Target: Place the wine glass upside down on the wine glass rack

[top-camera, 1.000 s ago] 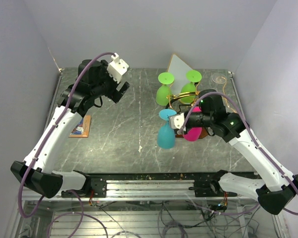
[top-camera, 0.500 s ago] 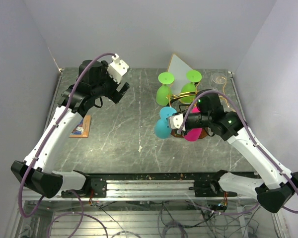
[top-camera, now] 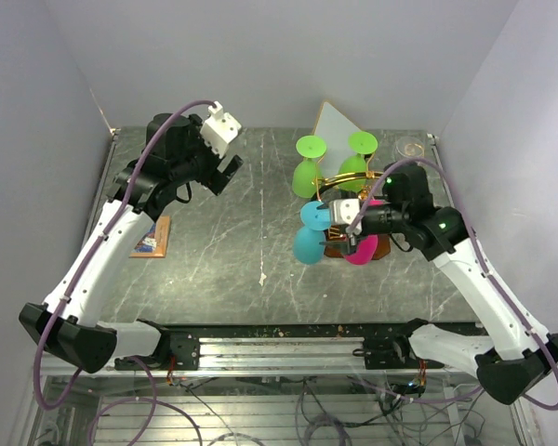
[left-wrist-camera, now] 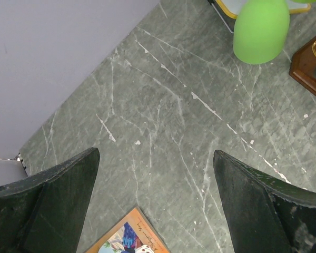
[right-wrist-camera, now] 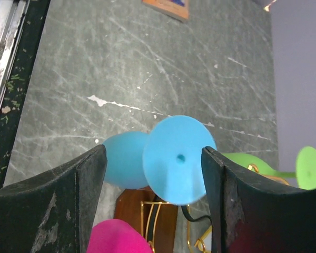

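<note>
The blue glass (right-wrist-camera: 178, 158) is seen hung foot-up on the rack (right-wrist-camera: 130, 203), between the right gripper's (right-wrist-camera: 152, 152) parted fingers. The left gripper's (left-wrist-camera: 156, 158) fingers are spread wide, nothing between.

1. Wine glass (top-camera: 308, 243): sky blue.
2. Wine glass rack (right-wrist-camera: 132, 206): gold wire, dark brown base.
3. Tabletop (left-wrist-camera: 163, 121): grey-green with white marble veins.
4. Others: lime green glass (left-wrist-camera: 260, 29), magenta glass (right-wrist-camera: 118, 237).
5. Card (top-camera: 152, 236): orange border, blue picture.
</note>
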### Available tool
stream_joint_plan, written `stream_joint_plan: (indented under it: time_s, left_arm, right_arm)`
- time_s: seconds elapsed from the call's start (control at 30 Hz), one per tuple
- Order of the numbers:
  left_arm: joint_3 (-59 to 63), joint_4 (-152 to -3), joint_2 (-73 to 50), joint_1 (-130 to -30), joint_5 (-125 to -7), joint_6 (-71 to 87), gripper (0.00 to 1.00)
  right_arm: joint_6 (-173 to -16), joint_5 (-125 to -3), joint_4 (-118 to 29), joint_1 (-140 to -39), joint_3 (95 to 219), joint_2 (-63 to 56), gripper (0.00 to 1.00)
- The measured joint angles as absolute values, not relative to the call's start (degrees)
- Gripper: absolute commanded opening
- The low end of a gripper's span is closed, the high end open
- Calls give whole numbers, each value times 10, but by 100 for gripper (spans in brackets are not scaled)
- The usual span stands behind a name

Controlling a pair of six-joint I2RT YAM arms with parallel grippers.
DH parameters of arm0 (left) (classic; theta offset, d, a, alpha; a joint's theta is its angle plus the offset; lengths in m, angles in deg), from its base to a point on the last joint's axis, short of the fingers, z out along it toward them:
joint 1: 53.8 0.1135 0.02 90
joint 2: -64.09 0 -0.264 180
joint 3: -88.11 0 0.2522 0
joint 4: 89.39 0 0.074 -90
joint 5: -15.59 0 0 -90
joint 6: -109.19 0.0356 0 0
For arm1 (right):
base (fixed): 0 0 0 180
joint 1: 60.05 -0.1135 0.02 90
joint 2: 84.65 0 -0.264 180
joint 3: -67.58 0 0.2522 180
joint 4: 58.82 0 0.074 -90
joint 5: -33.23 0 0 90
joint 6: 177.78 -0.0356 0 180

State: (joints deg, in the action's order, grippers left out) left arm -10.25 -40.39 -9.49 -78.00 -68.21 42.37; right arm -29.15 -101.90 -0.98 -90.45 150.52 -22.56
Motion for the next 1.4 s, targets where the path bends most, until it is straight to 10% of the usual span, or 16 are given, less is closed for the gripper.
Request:
stream_joint_plan:
  time_s: [0.6,1.4]
  left_arm:
    - [-51,-463,-48,-761,-726,327,99]
    - [42,-590,52,-733,-886,226,99]
  right_arm:
    - [-715,-814,-231,-623,1536,-229,99]
    - [-795,-623,-297,-559,1517,-282,100]
